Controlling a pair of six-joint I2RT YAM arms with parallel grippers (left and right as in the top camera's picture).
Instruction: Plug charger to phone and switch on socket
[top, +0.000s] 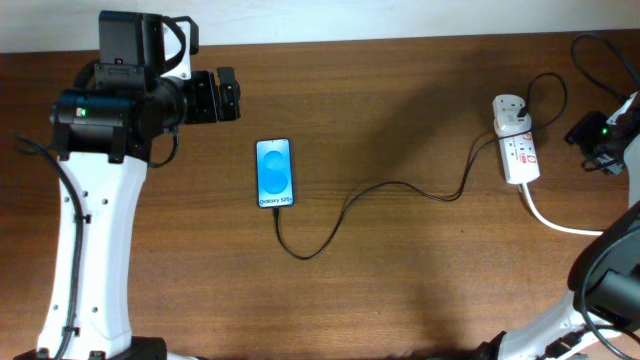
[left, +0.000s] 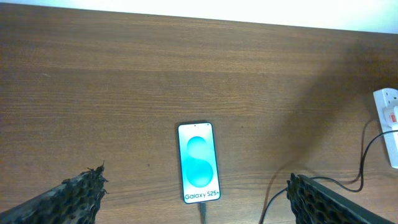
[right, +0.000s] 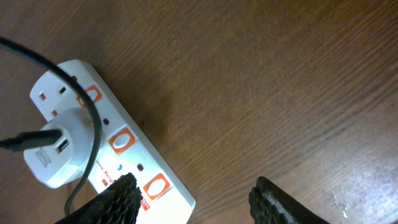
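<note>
The phone (top: 274, 172) lies flat mid-table, its blue screen lit, and also shows in the left wrist view (left: 198, 162). The charger cable (top: 400, 187) runs from the phone's bottom edge in a loop across the table to a white adapter (top: 508, 112) plugged into the socket (top: 518, 148). In the right wrist view the socket (right: 134, 165) shows orange switches and the white adapter (right: 59, 148). My left gripper (top: 228, 96) is open and empty, up and left of the phone. My right gripper (right: 193, 199) is open, to the right of the socket, both fingers clear of its face.
The socket's thick white cord (top: 560, 222) curves off toward the right arm's base. Black arm cables (top: 600, 60) lie at the far right. The table's far edge meets a white wall (left: 199, 9).
</note>
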